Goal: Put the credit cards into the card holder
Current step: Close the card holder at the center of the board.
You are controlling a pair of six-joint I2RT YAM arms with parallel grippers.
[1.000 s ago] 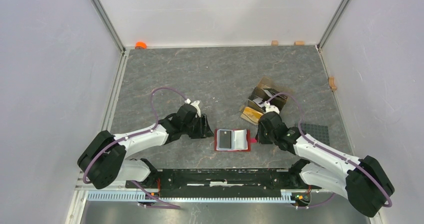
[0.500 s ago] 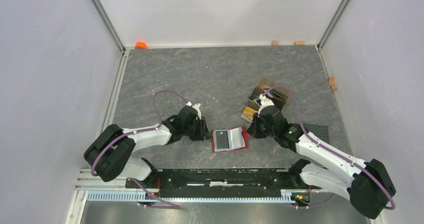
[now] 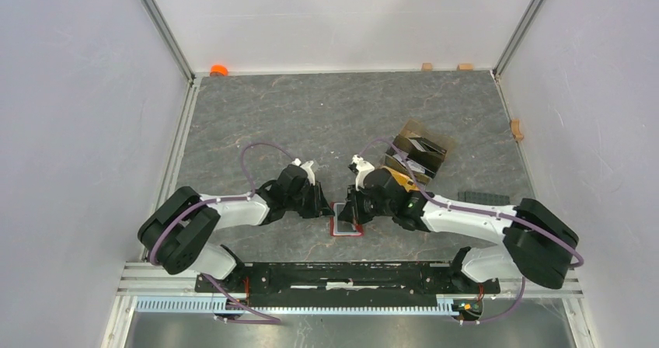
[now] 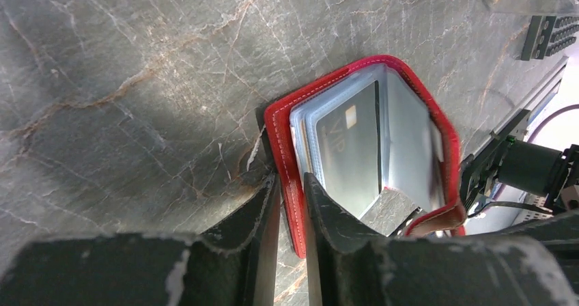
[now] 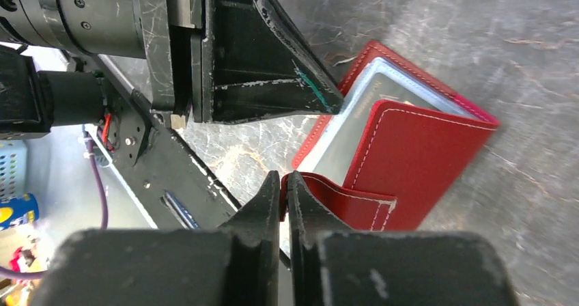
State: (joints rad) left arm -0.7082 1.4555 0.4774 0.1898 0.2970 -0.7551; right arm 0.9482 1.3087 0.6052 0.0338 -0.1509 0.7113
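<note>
Holding a dark VIP card [image 4: 351, 156] in a clear sleeve, the red card holder [image 4: 416, 135] lies half-folded; left gripper [image 4: 287, 183] pinches its cover edge, right gripper [image 5: 283, 183] clamps its strap [image 5: 341, 200].

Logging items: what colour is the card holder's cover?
The cover is red, white-stitched; clearest in right wrist view.

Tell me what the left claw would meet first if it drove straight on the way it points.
The red card holder: its cover edge sits between the fingers of the left claw. Pushing on would likely drive it deeper along that cover and the clear sleeves holding the dark card, probably sliding the holder.
</note>
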